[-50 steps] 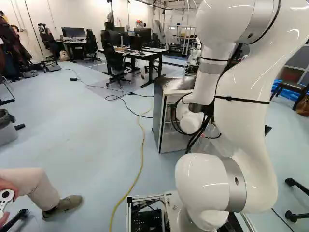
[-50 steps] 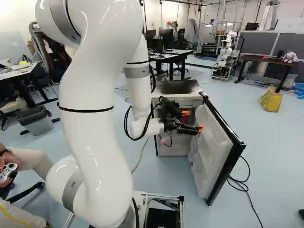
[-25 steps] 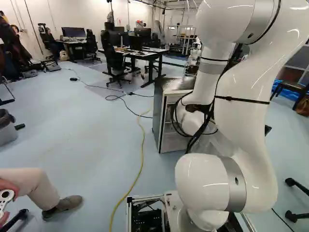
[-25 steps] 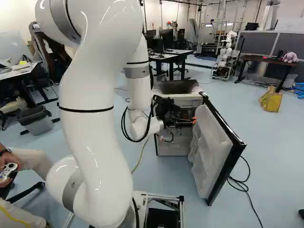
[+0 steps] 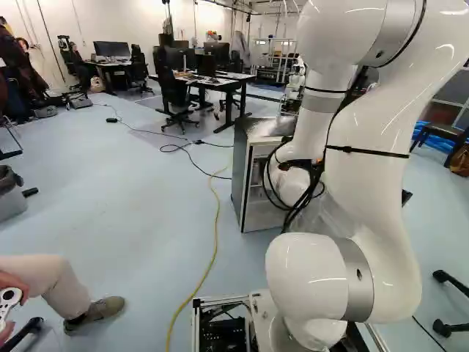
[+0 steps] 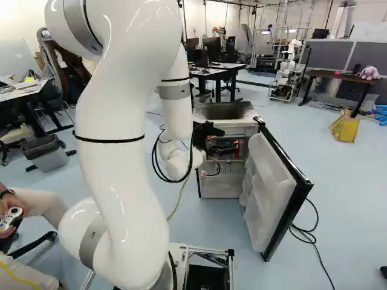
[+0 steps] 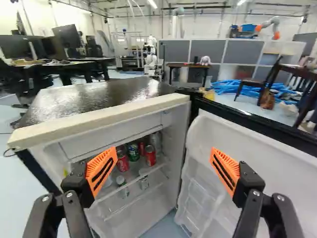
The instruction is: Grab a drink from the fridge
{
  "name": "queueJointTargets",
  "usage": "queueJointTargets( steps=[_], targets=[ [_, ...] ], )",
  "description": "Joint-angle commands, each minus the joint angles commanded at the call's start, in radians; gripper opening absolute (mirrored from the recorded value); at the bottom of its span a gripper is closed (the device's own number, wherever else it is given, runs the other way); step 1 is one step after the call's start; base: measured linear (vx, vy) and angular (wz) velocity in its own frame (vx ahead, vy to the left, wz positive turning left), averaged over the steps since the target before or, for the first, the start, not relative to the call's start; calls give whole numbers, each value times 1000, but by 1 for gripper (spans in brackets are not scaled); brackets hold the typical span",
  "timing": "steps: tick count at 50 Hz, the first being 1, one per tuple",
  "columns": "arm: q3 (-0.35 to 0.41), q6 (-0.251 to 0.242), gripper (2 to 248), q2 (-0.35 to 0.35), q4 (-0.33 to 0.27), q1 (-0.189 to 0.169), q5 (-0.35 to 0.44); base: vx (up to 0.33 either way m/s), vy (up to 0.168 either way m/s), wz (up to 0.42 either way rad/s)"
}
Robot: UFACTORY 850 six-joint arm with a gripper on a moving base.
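In the right base view my gripper [image 6: 227, 148] hangs before the opening of the fridge [image 6: 221, 187], whose door [image 6: 269, 181] stands swung out. The wrist view shows the gripper [image 7: 162, 171] open, its orange-padded fingers wide apart with nothing held between them. Ahead, on the fridge's upper shelf, stand red cans [image 7: 150, 155] [image 7: 123, 161] and a green can [image 7: 133, 151], with another red can partly hidden behind. More small containers [image 7: 122, 185] stand lower down. One finger overlaps the view of the shelf's edge.
The fridge's dark top [image 7: 94, 101] lies just ahead, and its door's inner shelves [image 7: 198, 193] flank the opening. A yellow cable [image 5: 215, 227] runs along the floor. A seated person's leg is at the left of the left base view. Another robot [image 6: 290, 60] stands far back.
In the right base view the gripper has swung away from the open door, toward the fridge's interior. The base, fridge and door have not moved.
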Motion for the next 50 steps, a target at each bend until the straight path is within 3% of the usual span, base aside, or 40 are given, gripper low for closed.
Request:
queueJointTargets(
  steps=[38,50],
  targets=[
    [0,0,247,0,-394,0,-217,0,0,0],
    [0,0,247,0,-433,0,-248,0,0,0]
  ],
)
